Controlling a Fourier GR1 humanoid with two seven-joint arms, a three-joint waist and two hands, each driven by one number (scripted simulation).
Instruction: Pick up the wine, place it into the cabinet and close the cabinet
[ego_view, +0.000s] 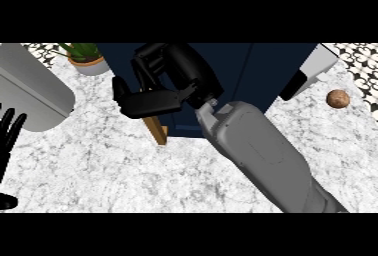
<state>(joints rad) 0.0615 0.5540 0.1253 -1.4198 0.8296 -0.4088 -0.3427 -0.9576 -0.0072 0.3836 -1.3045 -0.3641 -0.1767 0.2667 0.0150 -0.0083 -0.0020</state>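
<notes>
The right hand (159, 80) reaches in on its grey forearm (258, 150) from the lower right and sits at the front of the dark blue cabinet (251, 70), which stands at the back edge of the marble counter (133, 175). Its fingers are curled at the cabinet's left side and its thumb is spread below them; I cannot tell whether they close on anything. A wooden door edge (156, 129) shows just under the hand, tilted toward the counter. The wine is not visible from the head view, and no label or writing can be read anywhere. The left hand (9, 132) rests at the counter's left edge, fingers straight and pointing up. A potted plant (85, 57) stands near the back left corner beside a large grey rounded object (29, 95). A brown round item (338, 98) lies near the right edge, just beside a white and black appliance (310, 72).
</notes>
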